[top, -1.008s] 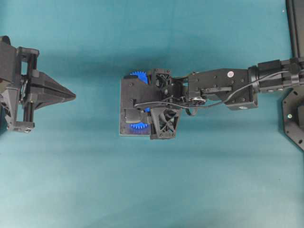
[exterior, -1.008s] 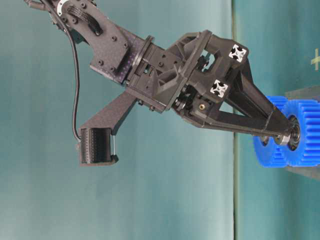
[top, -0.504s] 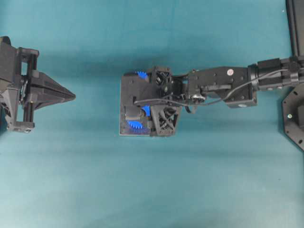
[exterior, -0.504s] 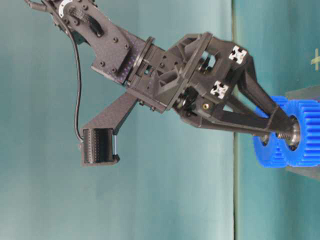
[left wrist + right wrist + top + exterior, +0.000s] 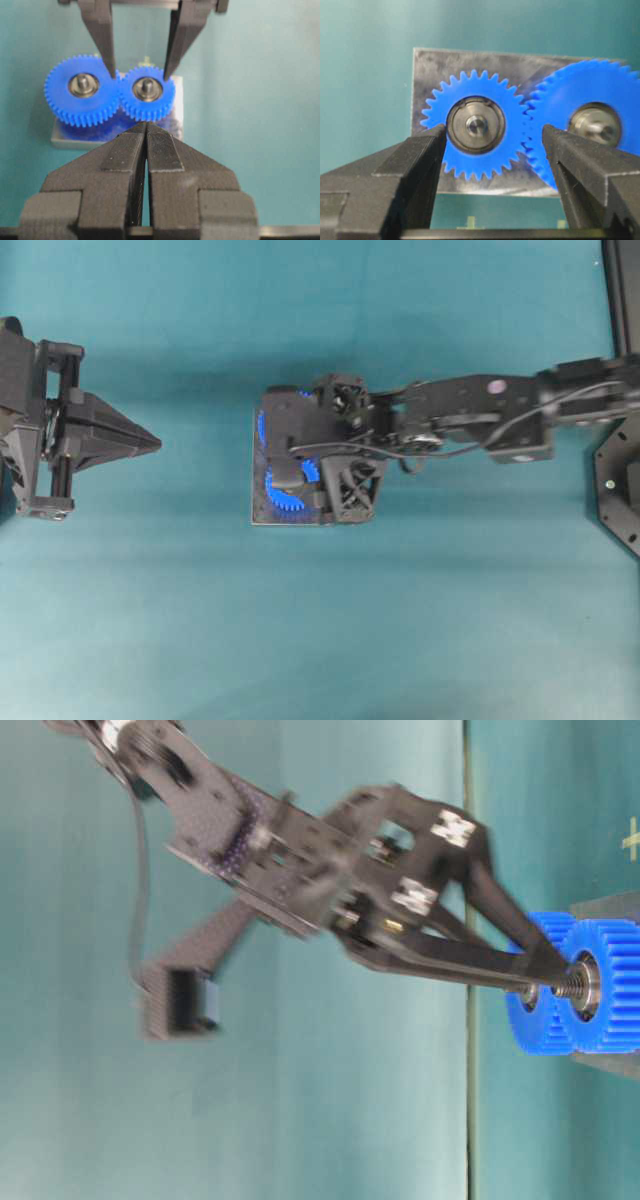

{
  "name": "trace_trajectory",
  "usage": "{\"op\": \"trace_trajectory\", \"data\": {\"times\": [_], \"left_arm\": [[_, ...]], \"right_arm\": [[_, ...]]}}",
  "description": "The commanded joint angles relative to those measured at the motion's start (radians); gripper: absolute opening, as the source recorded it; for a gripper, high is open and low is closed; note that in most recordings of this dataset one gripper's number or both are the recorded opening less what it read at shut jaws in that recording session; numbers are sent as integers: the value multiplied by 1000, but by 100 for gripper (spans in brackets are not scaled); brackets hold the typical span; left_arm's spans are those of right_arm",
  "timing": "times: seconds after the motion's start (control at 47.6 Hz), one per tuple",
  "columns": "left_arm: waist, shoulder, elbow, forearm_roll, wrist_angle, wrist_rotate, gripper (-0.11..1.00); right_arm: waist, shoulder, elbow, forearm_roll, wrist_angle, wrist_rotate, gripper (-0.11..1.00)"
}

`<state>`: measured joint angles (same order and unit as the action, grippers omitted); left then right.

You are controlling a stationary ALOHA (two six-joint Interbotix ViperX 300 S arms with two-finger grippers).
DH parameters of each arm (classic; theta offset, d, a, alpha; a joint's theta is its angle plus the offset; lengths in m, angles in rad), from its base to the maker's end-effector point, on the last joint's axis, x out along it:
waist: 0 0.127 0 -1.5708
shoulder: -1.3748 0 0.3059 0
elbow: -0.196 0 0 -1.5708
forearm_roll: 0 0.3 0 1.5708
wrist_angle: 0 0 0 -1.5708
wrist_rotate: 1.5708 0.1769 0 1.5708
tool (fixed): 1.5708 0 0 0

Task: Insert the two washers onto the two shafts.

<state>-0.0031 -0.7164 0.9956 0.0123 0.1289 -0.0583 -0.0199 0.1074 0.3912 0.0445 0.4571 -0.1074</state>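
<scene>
Two right fingers: spread wide apart, with nothing in them. One tip is on each side of the small gear.
Washer: a shiny ring in the middle of the small gear. It lies flat around the shaft, so I think it is already on.
Shaft: a little metal pin that sticks up through the ring.
Big gear: at 3 o'clock from the small gear in the right wrist view. Their teeth meet.
Plate: the grey block under both gears. It lies on the green bench.
Left fingers: squeezed tight together, with nothing between them. In the overhead view they are at 9 o'clock from the plate, well apart from it.
Step now: the letting go. The washer looks dropped in place and the right fingers are off it.
Next move: I think the right fingers should lift straight away. They must not bump the ring or the gear teeth.
Check: look that the ring lies flat, not tipped.
</scene>
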Motion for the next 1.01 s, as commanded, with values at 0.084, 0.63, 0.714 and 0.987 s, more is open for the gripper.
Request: {"op": "trace_trajectory", "data": {"times": [0.084,0.63,0.714,0.987], "left_arm": [[-2,-3,-12,3,-11,3,0],[-2,-3,-8,3,-9,3,0],[-2,-5,-5,3,-9,3,0],[-2,-14,11,3,-9,6,0]], "right_arm": [[-29,-112,51,3,-18,0,78],[-67,-264,175,3,-28,-2,78],[-67,-293,195,3,-35,-2,78],[-74,-382,276,3,-66,-2,77]]}}
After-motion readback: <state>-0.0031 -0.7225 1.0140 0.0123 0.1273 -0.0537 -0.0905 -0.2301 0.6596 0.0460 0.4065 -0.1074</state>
